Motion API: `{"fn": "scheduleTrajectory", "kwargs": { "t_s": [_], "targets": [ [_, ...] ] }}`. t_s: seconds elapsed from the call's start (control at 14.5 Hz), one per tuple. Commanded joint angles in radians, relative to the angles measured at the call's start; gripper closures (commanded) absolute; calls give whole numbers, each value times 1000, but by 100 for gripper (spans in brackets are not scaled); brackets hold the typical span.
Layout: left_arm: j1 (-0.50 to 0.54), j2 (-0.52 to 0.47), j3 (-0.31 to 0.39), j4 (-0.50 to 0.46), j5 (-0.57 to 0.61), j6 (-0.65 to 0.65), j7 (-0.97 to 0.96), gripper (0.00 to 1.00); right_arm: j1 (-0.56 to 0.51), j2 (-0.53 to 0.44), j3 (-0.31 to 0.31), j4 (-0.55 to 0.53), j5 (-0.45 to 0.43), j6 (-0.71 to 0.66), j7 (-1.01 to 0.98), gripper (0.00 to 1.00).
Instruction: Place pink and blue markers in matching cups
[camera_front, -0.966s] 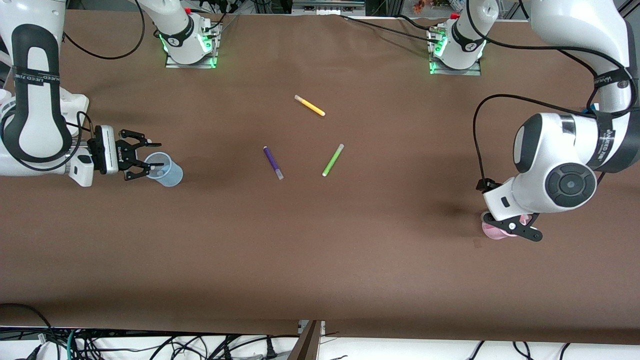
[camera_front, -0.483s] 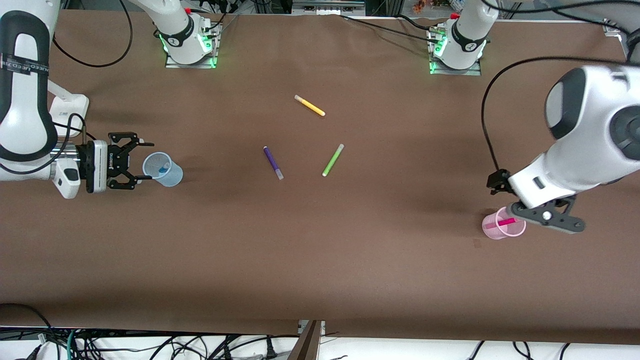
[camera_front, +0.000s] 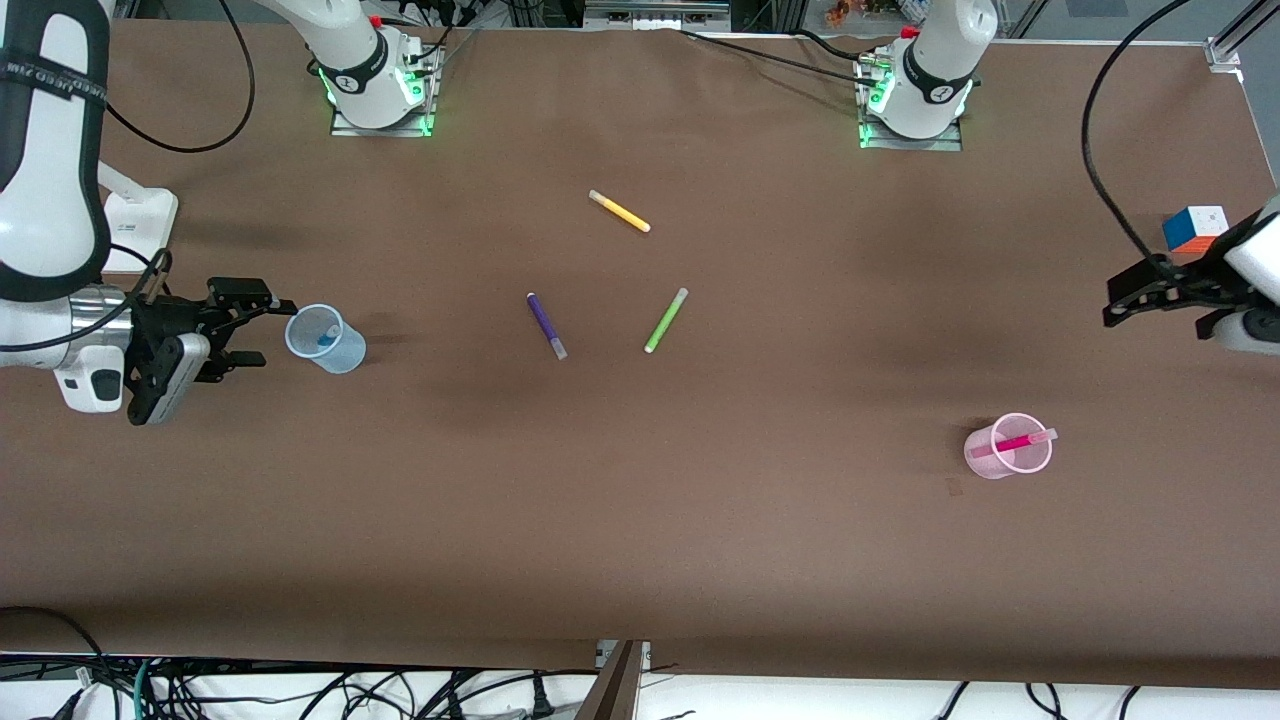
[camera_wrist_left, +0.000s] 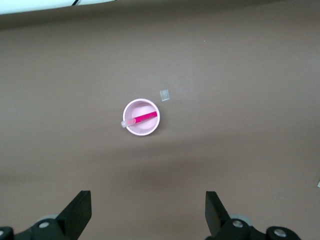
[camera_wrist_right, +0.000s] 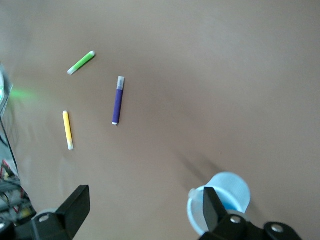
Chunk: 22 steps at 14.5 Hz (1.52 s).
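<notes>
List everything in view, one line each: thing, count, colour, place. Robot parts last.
Translucent plastic cup: one, pale pink, toward the left arm's end, holding the slim pink marker.
Translucent plastic cup: one, pale blue, toward the right arm's end; something blue lies inside.
Purple marker, lime-green marker, yellow marker: one each, mid-table.
Puzzle cube: one, multicoloured, table edge.
Left gripper: black, open, by the cube.
Right gripper: black, open, beside the blue cup.

Left pincer (camera_front: 1125, 302) and right pincer (camera_front: 262, 332) gape, raised
</notes>
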Motion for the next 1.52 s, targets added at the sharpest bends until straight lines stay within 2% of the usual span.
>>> {"fn": "scheduleTrajectory", "kwargs": {
  "t_s": [0.0,0.21,0.28,0.55,0.69,0.97,1.17,1.31,1.45],
  "targets": [
    [80,-147,-132,-189,58,80,-35,0,19,-3,4,31,-79,-40,178,0],
    [109,-177,-155,-239,69,91,-39,0,50,-6,10,51,-143,-40,395,0],
    [110,-177,-157,-238,69,89,-45,0,42,-12,43,51,-151,-40,484,0],
    [110,-169,-161,-227,69,82,-68,0,-65,-99,285,33,-356,-38,831,0],
    [110,-166,-161,-224,73,79,-68,0,-116,-165,367,-18,-453,-35,908,0],
    [107,-160,-161,-221,81,65,-68,0,-211,-308,419,-119,-530,-18,894,0],
    [100,-160,-161,-208,83,48,-68,0,-231,-405,423,-142,-665,-17,896,0],
    [100,-158,-161,-207,81,40,-70,0,-249,-446,427,-151,-668,-14,894,0],
    [100,-158,-161,-207,83,39,-70,0,-268,-492,470,-174,-692,-12,897,0]
  ]
}}
